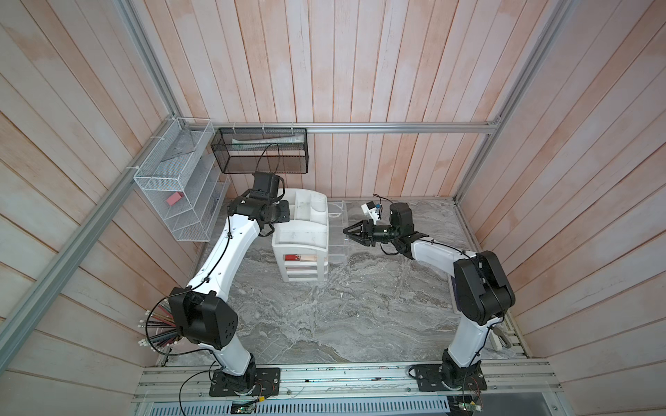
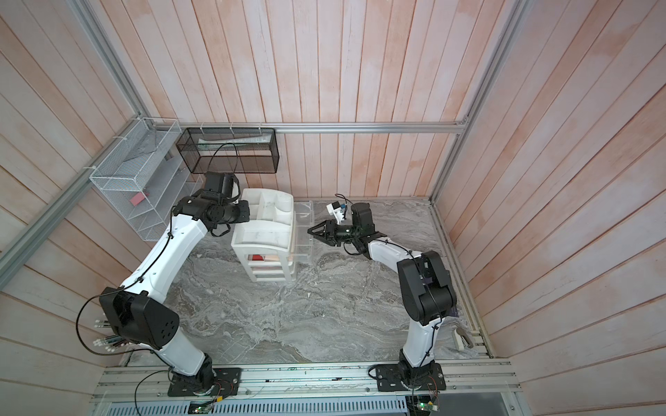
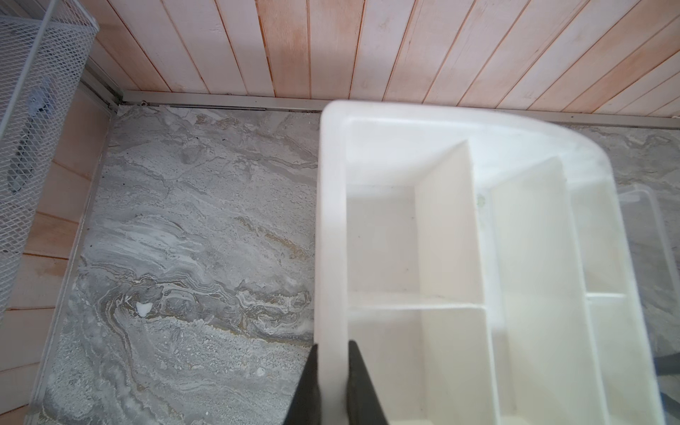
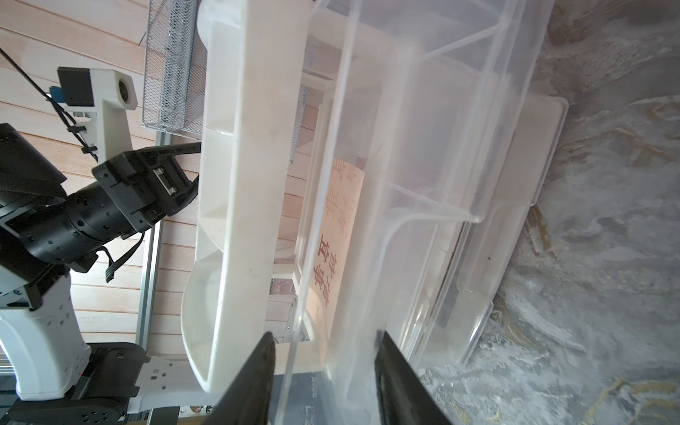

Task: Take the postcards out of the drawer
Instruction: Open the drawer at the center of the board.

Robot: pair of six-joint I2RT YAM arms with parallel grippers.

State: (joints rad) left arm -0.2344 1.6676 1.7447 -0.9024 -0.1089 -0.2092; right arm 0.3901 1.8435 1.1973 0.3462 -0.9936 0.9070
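Pinching the white organizer (image 3: 331,220) rim, left gripper (image 3: 333,346) — right gripper (image 4: 324,335) parted astride the clear drawer (image 4: 460,147) wall.

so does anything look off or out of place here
Nothing spilled or damaged. The clear plastic drawer juts sideways out of the white plastic organizer, with the pale beige postcard visible inside. A small white fleck lies on the grey marble tabletop.
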